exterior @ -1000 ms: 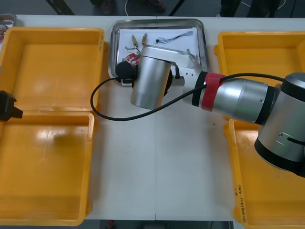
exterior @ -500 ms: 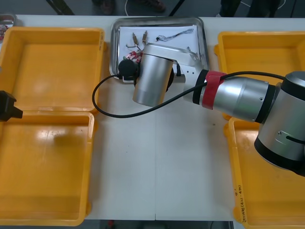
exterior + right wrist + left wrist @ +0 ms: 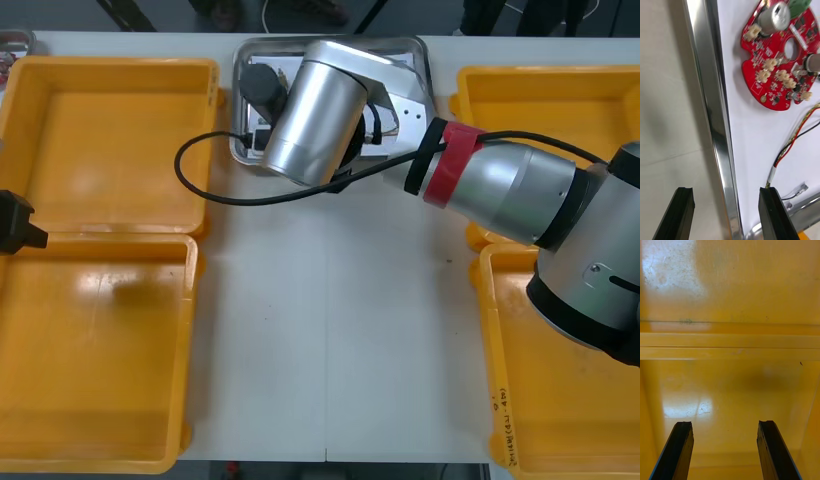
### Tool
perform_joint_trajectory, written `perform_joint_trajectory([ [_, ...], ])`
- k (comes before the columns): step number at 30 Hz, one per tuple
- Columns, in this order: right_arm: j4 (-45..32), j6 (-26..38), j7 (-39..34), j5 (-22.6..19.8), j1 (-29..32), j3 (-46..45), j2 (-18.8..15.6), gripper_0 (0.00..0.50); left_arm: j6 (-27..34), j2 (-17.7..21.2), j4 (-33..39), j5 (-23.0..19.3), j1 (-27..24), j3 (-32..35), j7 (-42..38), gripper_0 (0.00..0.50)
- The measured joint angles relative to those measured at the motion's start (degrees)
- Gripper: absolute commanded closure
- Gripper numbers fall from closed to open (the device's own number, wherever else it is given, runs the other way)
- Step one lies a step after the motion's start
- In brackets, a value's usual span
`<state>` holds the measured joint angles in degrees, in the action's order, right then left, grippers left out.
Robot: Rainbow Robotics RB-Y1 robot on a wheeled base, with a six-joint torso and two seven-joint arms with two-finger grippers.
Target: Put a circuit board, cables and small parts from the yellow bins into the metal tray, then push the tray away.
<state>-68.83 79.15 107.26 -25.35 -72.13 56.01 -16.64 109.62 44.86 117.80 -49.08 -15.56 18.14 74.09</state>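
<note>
The left gripper hangs with its black fingers spread apart over two yellow bins, whose rims meet just beyond them.

The right arm is made of thick, rounded segments of brushed silver metal, with a bright red band and a black collar ringing one joint. Its wrist is a smooth silver cylinder with a round black cap beside it. A thin black cable loops out from the wrist and runs back along the arm. The right gripper has two flat, matte black fingers with squared tips. The left gripper has fingers of the same kind.
</note>
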Motion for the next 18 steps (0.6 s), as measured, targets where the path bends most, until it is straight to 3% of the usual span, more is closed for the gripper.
perform_joint_trajectory([
  [10, -11.52, 14.75, -0.14, 0.95, 3.07, -10.50, 0.04, 0.000, 0.00, 0.00, 0.01, 0.00, 0.00, 0.01, 0.00, 0.000],
  [18, -25.71, 30.33, -0.53, 6.62, 9.58, -20.13, 0.03, 0.000, 0.00, 0.00, 0.02, 0.00, 0.00, 0.02, 0.00, 0.000],
])
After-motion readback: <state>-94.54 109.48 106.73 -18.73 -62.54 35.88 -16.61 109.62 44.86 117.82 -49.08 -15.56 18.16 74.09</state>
